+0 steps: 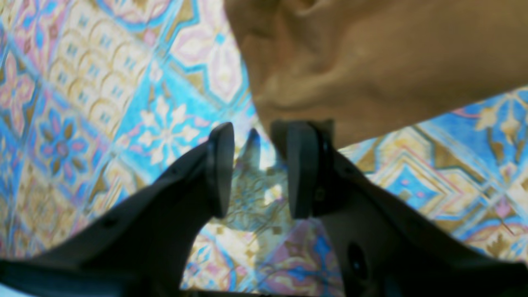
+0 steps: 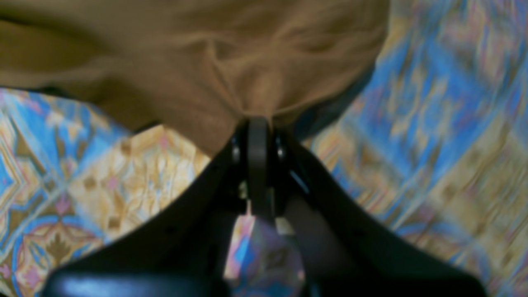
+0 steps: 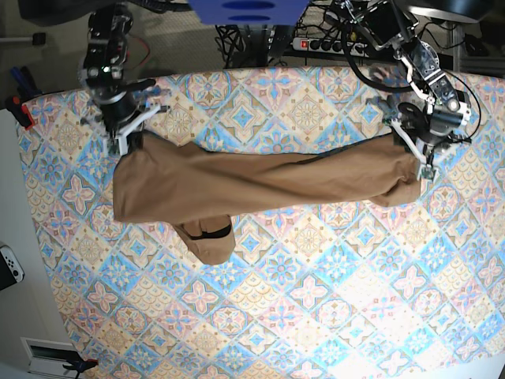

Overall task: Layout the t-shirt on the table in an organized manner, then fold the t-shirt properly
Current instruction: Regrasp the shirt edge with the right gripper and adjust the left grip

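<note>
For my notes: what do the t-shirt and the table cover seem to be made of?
The t-shirt: soft matte knit, probably cotton; it wrinkles and bunches at the right end effector. The table cover: printed cloth or vinyl, unclear; flat, patterned tiles.

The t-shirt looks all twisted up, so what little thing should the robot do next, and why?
Probably close the left gripper on the t-shirt edge. Its jaws stand open with only the table between them, while the right gripper is already shut on cloth. With both ends held, the arms could pull the bunched shirt flat.
</note>
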{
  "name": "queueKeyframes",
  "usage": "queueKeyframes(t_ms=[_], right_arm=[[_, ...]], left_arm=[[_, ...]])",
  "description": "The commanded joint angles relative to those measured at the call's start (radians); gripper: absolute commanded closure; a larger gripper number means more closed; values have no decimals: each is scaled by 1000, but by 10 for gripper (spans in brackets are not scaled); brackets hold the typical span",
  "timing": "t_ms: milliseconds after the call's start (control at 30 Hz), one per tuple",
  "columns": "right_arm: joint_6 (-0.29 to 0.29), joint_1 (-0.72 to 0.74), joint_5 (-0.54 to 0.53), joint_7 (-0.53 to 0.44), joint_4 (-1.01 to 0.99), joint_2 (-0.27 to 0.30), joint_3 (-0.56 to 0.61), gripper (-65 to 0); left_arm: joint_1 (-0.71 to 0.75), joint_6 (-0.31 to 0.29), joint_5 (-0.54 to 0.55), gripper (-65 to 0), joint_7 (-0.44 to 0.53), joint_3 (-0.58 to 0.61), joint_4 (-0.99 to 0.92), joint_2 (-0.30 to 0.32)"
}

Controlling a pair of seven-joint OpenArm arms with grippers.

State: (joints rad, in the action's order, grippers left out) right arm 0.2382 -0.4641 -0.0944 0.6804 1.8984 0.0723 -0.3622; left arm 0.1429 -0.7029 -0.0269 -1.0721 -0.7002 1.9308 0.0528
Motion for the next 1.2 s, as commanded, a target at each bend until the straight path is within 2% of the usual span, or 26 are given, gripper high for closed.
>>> queueKeyframes(t_ms=[0, 133, 200, 333, 400, 500, 667, 833, 1167], right_arm=[[2, 15, -12, -75, 30, -9, -2, 0], [2, -14, -9, -155, 31, -24, -2, 0], [2, -26, -9, -161, 30, -24, -2, 0], [2, -25, -9, -159, 30, -24, -2, 0], [2, -25, -9, -159, 30, -24, -2, 0], [2, -25, -9, -161, 30, -24, -2, 0], [2, -25, -9, -161, 30, -24, -2, 0], [2, -25, -9, -159, 28, -24, -2, 0], [2, -25, -9, -159, 28, -22, -2, 0]], left_arm=[[2, 5, -6, -208, 7, -2, 19, 8], [31, 5, 22, -214, 63, -16, 19, -14], [56, 5, 63, -225, 134, -63, 19, -35], [64, 5, 141, -314, 238, -148, 19, -81], [65, 5, 164, -326, 298, -184, 19, -113], [65, 5, 158, -330, 343, -197, 12, -123], [64, 5, 157, -331, 343, -198, 6, -118], [59, 5, 167, -328, 343, -197, -40, -75], [56, 5, 157, -331, 344, -190, -74, -74]])
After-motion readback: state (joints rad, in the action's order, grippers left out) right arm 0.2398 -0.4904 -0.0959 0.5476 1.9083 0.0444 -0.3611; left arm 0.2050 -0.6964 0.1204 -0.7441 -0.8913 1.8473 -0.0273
